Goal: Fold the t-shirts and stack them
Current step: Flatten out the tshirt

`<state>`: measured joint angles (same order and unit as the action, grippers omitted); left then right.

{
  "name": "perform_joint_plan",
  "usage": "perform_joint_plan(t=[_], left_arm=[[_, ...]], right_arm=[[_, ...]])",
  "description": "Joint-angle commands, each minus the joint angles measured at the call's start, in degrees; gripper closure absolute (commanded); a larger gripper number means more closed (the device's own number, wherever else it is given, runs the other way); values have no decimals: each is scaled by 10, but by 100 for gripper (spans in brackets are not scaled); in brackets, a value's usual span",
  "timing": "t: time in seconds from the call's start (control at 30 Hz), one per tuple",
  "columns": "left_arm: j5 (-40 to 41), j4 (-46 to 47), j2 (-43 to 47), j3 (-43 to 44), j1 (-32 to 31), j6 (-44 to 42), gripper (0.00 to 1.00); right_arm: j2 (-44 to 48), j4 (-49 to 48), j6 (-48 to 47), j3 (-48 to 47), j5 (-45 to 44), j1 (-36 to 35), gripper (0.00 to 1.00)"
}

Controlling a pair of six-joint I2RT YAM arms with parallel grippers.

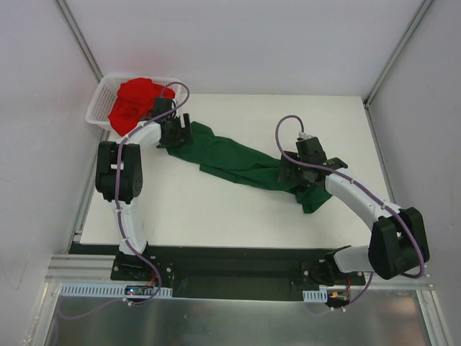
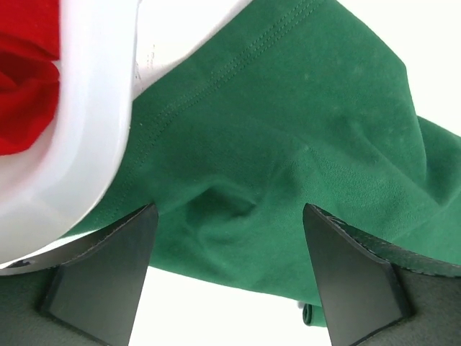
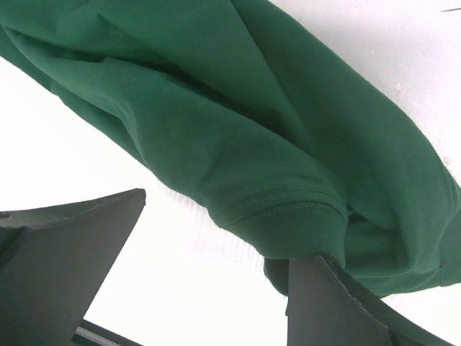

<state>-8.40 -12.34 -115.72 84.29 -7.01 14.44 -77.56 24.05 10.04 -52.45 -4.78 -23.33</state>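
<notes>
Table [image 1: 216, 216]: white, with the green shirt lying across it.
Green shirt [image 1: 238, 162]: a rumpled band running from just beside the basket to the right gripper.
Basket [image 1: 99, 108]: white mesh, at the table's far left corner.
Red shirt [image 1: 133, 101]: a crumpled heap in the basket.
Left gripper [image 1: 175, 132]: jaws spread wide over the green shirt's left end, beside the basket.
Right gripper [image 1: 299, 176]: jaws spread wide over the shirt's right end, a stitched hem by one jaw.
</notes>
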Motion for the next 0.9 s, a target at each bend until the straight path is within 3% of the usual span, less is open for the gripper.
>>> perform_joint_plan(t=[0.0,0.33,0.5,0.7,0.87], left_arm=[[-41,2,-28,24,2,1,20],[-39,-42,-56,58,2,-1,39],[-39,-54,-62,69,2,-1,44],[9,-78,-66,76,-21,-6,32],[22,-93,-75,88,-33,2,31]], right_arm=[[18,10,2,-25,14,7,10],[21,13,4,-23,17,7,10],[24,14,6,-22,17,7,10],[24,15,7,-25,21,7,10],[28,15,5,-28,24,7,10]])
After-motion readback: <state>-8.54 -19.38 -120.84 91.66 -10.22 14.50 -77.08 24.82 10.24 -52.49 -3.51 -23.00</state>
